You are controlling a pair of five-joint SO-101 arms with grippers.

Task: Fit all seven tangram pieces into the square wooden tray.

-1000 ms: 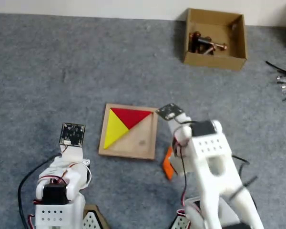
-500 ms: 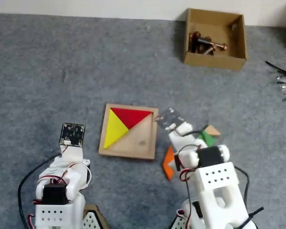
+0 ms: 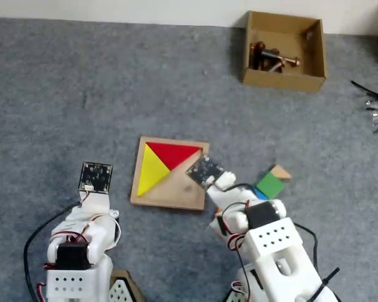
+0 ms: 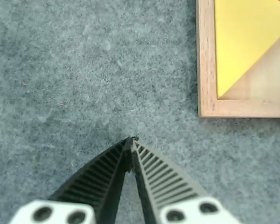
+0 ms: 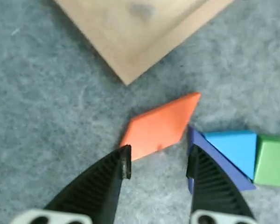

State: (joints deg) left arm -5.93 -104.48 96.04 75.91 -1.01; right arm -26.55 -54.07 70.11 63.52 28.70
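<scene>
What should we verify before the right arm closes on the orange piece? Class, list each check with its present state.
1. The right pincer is open: ok.
2. The orange piece lines up between its fingertips: ok.
3. The purple piece lies apart from the orange piece: ok.
4. The tray has bare floor left: ok.
5. The left pincer is shut, off the tray: ok.

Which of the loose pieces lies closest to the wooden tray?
The orange parallelogram, just off the tray corner; the blue triangle and green square lie beyond it.
</scene>
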